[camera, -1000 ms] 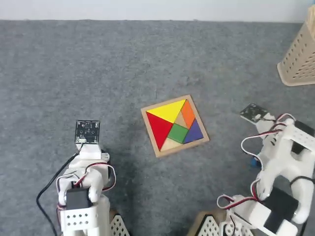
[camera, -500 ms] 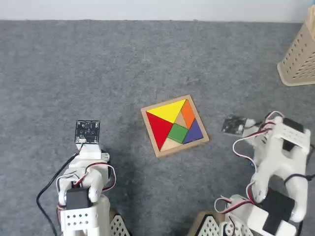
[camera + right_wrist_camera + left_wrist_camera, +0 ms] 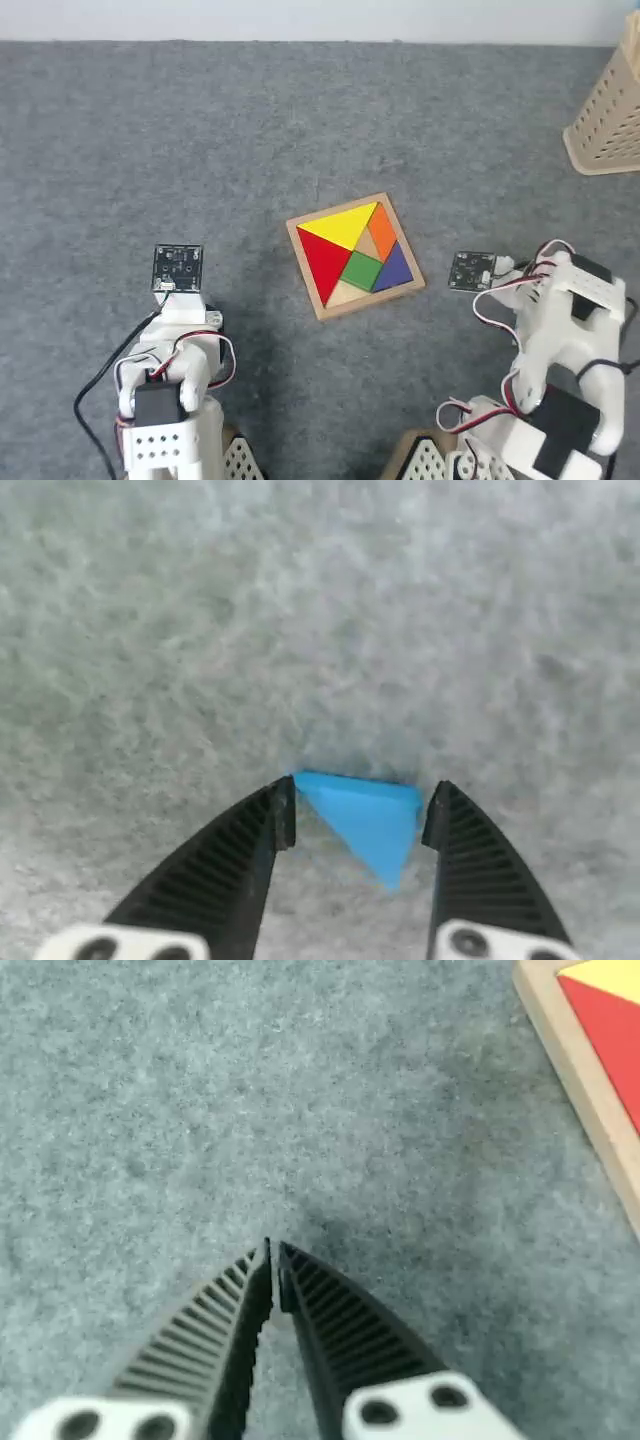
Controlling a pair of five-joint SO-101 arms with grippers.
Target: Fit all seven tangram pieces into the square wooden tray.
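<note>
The bench [image 3: 200, 130] is covered in grey felt-like cloth, running back to a pale wall. Near its middle lies the wooden tray [image 3: 372, 299], flat and turned askew. A blue triangle [image 3: 370, 815] lies flat on the cloth. A beige slotted basket [image 3: 610, 110] stands at the far right edge, well apart from the tray.

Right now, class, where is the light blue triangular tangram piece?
In the right wrist view, the light blue triangular piece lies on the grey carpet between the open fingers of the right gripper.
</note>
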